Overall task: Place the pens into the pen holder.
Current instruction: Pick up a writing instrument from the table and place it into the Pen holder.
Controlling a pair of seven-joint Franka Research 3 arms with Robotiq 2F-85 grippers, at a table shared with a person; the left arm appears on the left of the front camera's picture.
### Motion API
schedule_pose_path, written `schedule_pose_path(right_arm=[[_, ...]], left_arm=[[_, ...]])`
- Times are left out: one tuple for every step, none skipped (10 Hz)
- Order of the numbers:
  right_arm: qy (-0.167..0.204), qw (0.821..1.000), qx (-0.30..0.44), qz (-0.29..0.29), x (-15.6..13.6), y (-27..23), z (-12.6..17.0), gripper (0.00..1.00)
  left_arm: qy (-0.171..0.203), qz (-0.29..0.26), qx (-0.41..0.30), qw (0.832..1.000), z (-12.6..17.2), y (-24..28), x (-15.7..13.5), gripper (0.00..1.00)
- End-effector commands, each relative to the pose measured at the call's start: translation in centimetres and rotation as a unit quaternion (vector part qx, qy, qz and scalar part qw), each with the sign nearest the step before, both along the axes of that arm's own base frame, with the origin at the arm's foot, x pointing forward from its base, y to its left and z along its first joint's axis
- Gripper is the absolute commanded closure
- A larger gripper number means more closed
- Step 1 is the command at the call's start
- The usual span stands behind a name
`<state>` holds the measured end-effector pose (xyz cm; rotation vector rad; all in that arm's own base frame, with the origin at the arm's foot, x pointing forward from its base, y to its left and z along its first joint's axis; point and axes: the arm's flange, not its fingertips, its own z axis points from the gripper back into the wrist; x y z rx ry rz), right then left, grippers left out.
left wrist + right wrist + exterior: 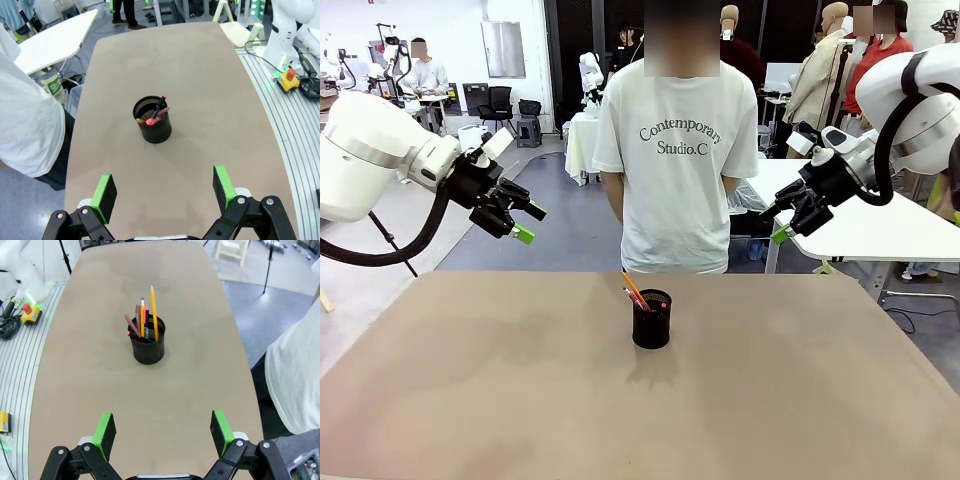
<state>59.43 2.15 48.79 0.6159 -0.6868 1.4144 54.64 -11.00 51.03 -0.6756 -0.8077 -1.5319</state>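
Note:
The black mesh pen holder [652, 319] stands upright near the middle of the table, and the pens [634, 291] stand inside it, leaning toward picture left. In the right wrist view the pen holder [148, 345] carries a yellow-orange pencil [154, 313], a dark red-brown pen [132, 325] and a black pen with pink-red ends. The left wrist view looks down into the pen holder [152, 120] onto the pens' tops [157, 110]. My left gripper [524, 222] hangs open above the table's far left. My right gripper [782, 222] hangs open above the far right. Both are empty.
A person in a white T-shirt [675, 170] stands at the far edge, hands behind the back. A white table [880, 225] stands beyond on the right. An emergency-stop box [287, 80] lies on the rail beside the table. The tabletop [500, 390] around the holder is bare.

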Motion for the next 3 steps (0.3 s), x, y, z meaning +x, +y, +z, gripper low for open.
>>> schedule_pose_path(right_arm=[[-0.001,1.0,0.001,0.001,0.0,-0.09,0.34,0.0],[-0.001,1.0,0.001,0.001,0.0,-0.09,0.34,0.0],[-0.001,1.0,0.001,0.001,0.0,-0.09,0.34,0.0]], left_arm=[[0.002,0.0,0.0,1.0,0.03,0.07,-0.24,0.0],[0.002,0.0,0.0,1.0,0.03,0.07,-0.24,0.0],[0.002,0.0,0.0,1.0,0.03,0.07,-0.24,0.0]])
